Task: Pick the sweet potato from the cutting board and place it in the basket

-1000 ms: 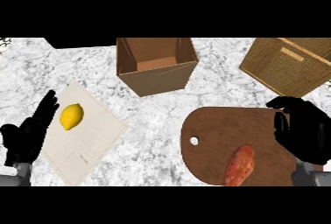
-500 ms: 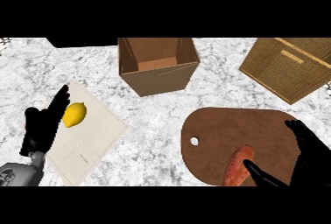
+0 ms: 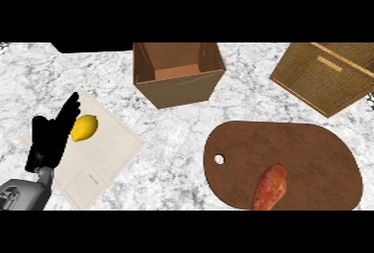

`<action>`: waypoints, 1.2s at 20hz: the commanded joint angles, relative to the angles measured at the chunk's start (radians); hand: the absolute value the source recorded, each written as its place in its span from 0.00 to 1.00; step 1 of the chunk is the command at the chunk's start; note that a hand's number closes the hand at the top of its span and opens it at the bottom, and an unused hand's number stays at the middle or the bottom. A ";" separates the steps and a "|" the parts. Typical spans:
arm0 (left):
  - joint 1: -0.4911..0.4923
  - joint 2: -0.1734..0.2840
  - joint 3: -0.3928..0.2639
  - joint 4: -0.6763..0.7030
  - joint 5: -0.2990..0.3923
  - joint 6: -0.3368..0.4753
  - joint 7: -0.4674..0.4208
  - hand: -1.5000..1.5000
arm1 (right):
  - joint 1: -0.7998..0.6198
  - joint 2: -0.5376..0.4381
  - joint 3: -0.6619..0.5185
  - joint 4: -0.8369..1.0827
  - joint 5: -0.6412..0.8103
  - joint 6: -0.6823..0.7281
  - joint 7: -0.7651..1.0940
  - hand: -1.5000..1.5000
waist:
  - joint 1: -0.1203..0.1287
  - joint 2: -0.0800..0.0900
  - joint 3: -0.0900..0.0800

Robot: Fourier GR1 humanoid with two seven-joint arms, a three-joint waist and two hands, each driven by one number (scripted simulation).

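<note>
Sweet potato (image 3: 269,188) lies on the brown cutting board (image 3: 306,148), at about 6 o'clock of the board's face, long axis tilted, lower tip at the view's bottom edge, no hand on it. Board has a small hole (image 3: 219,159) near its 9 o'clock rim. Woven basket (image 3: 325,74) sits at 1 o'clock from the board, well apart from the potato, partly cut off by the right edge. Open cardboard box (image 3: 177,71) stands at 12 o'clock of the scene, between basket and left side. Left hand (image 3: 50,138) shows at 8 o'clock, fingers straight and held together, pointing up, holding nothing, resting over the pale mat (image 3: 102,163). Lemon (image 3: 84,127) lies on that mat, just beside the fingers, contact unclear. Right hand not visible. Marble counter (image 3: 168,148) underneath everything.
</note>
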 commanded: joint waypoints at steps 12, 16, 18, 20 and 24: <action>-0.108 -0.071 0.031 0.167 -0.026 -0.061 -0.042 0.50 | 0.359 -0.131 -0.205 -0.483 -0.145 0.323 0.324 0.00 | 0.031 0.003 0.006; -0.033 -0.054 0.007 -0.034 -0.048 -0.040 0.082 0.50 | 0.316 -0.062 -0.224 -0.478 -0.128 0.314 0.396 0.00 | 0.054 -0.001 0.007; -0.108 -0.092 0.026 0.139 -0.069 -0.053 0.003 0.50 | 0.249 -0.004 -0.156 -0.417 -0.038 0.271 0.362 0.00 | 0.046 0.003 0.007; -0.061 -0.057 0.046 0.092 -0.055 -0.095 -0.022 0.50 | 0.209 0.031 -0.120 -0.357 0.020 0.250 0.336 0.00 | 0.054 0.002 0.007; -0.096 -0.079 0.050 0.115 -0.085 -0.085 0.002 0.50 | 0.184 0.020 -0.161 -0.456 -0.007 0.277 0.470 0.00 | 0.053 0.004 0.007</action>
